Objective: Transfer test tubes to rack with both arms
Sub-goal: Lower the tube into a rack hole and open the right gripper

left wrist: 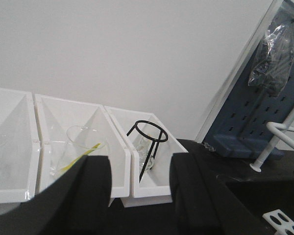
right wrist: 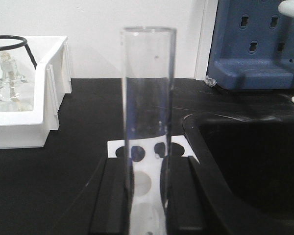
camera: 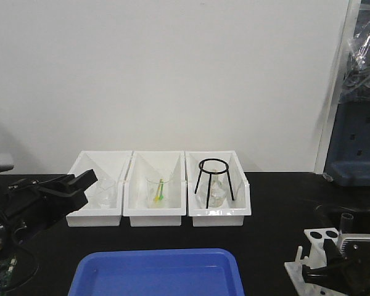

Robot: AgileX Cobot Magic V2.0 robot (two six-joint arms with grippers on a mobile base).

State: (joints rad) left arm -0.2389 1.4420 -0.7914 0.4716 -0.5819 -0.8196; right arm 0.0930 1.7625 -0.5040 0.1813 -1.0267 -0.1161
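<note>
While the right pincer (right wrist: 147, 205) pinches one upright test tube (right wrist: 147, 98) between its dark fingers (right wrist: 110, 200), the tube stands directly over the white rack (right wrist: 147, 152), which sits at the tabletop's (camera: 271, 203) front right corner, just beside the dark sink's (right wrist: 255, 161) rim. Bare black tabletop stretches from the rack back to three white bins (camera: 155, 213) lined along the rear edge; the rightmost bin holds a black wire tripod (camera: 214, 179). A blue tray (camera: 160, 271) lies at the front edge, mid-tabletop. At the left edge the left pincer (left wrist: 139, 191) hangs spread and holding nothing, its fingers pointed at the bins, near the leftmost one.
</note>
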